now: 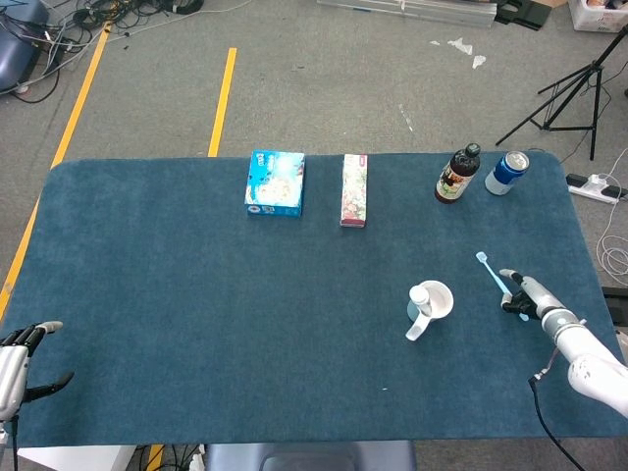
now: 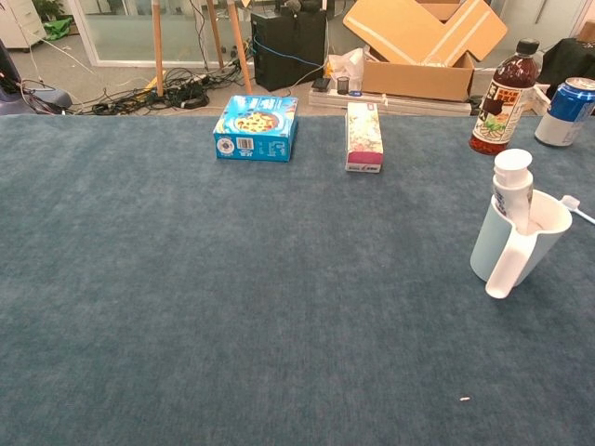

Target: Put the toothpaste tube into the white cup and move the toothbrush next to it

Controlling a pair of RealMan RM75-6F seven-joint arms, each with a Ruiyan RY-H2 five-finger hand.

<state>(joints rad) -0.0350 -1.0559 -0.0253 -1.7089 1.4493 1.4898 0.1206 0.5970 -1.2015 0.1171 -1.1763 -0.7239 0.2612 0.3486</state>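
The white cup [image 1: 436,303] stands right of the table's middle with the toothpaste tube [image 1: 421,293] upright inside it; the chest view shows the cup [image 2: 530,246] and the tube [image 2: 512,189] at the right. The light blue toothbrush [image 1: 490,272] lies flat on the cloth to the right of the cup, and its head [image 2: 570,203] peeks out behind the cup in the chest view. My right hand [image 1: 525,293] is over the brush's handle, fingers still apart, covering part of it. My left hand [image 1: 17,361] hovers at the front left corner, fingers apart and holding nothing.
Along the far side of the table [image 1: 177,294] stand a blue box [image 1: 276,183], a narrow pink box [image 1: 354,189], a dark bottle [image 1: 458,174] and a blue can [image 1: 507,172]. The right table edge lies close to my right arm.
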